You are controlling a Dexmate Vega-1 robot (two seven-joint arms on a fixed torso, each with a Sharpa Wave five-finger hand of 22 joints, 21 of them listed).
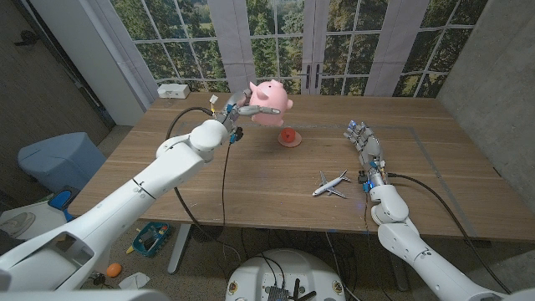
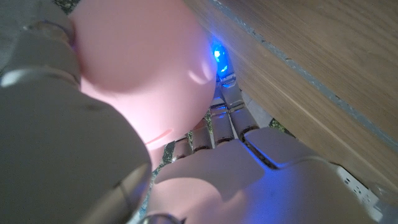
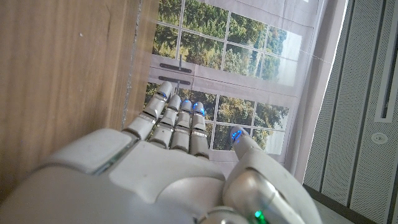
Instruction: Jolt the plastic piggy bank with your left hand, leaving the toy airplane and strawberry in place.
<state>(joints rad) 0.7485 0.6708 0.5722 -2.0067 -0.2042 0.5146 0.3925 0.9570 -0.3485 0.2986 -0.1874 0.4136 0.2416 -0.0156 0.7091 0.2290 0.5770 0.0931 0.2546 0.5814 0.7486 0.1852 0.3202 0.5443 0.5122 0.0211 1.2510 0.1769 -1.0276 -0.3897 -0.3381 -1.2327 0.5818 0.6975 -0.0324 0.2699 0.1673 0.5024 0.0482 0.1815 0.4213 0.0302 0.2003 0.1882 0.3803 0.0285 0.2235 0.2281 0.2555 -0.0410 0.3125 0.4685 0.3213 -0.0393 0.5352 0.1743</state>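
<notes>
The pink plastic piggy bank point(image 1: 270, 98) is near the table's far edge, and it looks lifted a little off the wood. My left hand point(image 1: 236, 109) grips it from its left side. In the left wrist view the bank's smooth pink body point(image 2: 143, 68) bulges over my left hand point(image 2: 249, 174), whose fingers wrap around it. The red strawberry point(image 1: 289, 137) lies on a small pink plate just in front of the bank. A white toy airplane point(image 1: 332, 184) lies nearer me, right of the middle. My right hand point(image 1: 365, 148) is held edge-down above the table beside the airplane, fingers straight and holding nothing point(image 3: 180, 155).
A small white box point(image 1: 173, 90) sits at the table's far left corner. A blue bin point(image 1: 50, 159) and loose toys stand on the floor to the left. A thin tape line point(image 1: 435, 159) runs across the table's right part. Windows stand behind the table.
</notes>
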